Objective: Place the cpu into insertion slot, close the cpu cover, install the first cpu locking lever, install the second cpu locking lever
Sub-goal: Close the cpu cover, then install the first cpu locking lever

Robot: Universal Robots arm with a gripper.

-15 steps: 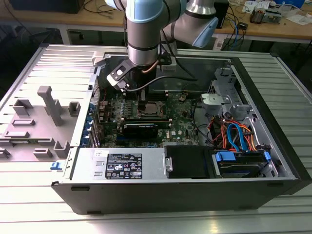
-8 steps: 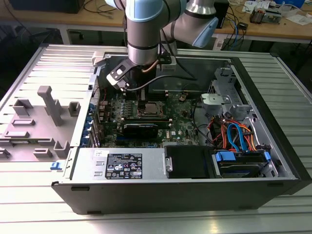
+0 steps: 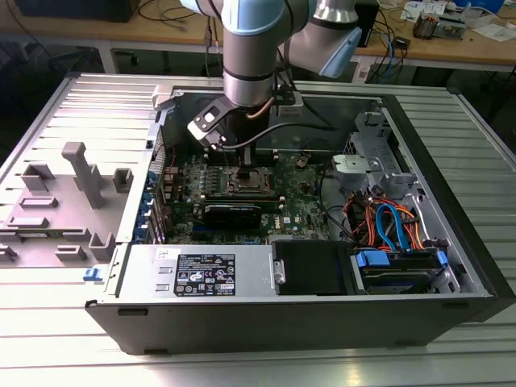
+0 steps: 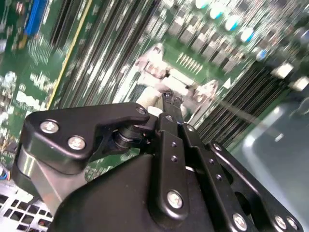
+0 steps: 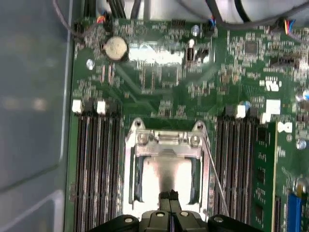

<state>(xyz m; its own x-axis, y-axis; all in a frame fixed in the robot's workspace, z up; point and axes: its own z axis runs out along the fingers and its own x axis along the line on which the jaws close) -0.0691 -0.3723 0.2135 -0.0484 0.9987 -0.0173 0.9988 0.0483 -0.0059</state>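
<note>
— Pincer state?

— Your pincer point(image 5: 170, 195) was narrow, its tips pressed together with nothing seen between them, directly over the cpu point(image 5: 164, 174).

— And the cpu?

— It sat in the slot point(image 5: 130, 183), silver top showing. The cover point(image 5: 166, 144) showed at its hinge end; I could not tell whether it lay flat. A thin lever point(image 5: 213, 166) ran slantwise beside the slot. Memory slots point(image 5: 96, 159) flanked it on your board point(image 5: 164, 77).

circuit board point(image 5: 159, 82): coloured green, dotted with tiny silver parts
chip point(image 5: 161, 170): topped in dull silver-grey
memory slots point(image 5: 96, 159): striped black and grey
gripper point(image 5: 169, 195): finished in black
cables point(image 3: 392, 227): sheathed orange and blue
</note>
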